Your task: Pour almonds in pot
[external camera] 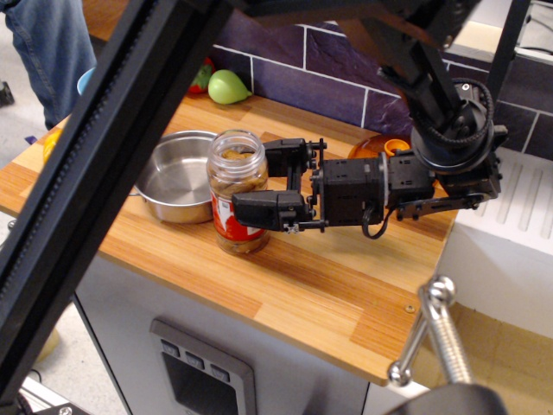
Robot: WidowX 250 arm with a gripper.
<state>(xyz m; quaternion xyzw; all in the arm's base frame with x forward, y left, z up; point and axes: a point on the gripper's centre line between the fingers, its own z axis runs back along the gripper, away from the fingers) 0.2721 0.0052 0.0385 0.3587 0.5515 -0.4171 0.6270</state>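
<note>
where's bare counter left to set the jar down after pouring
The front strip of the wooden counter, from the jar and gripper out to the front-right corner, is bare. The back left is crowded: the pot sits close beside the jar, the orange lid behind the arm.

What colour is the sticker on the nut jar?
Red and white. The jar's label shows in the only view, partly hidden by the gripper's fingers.
</note>
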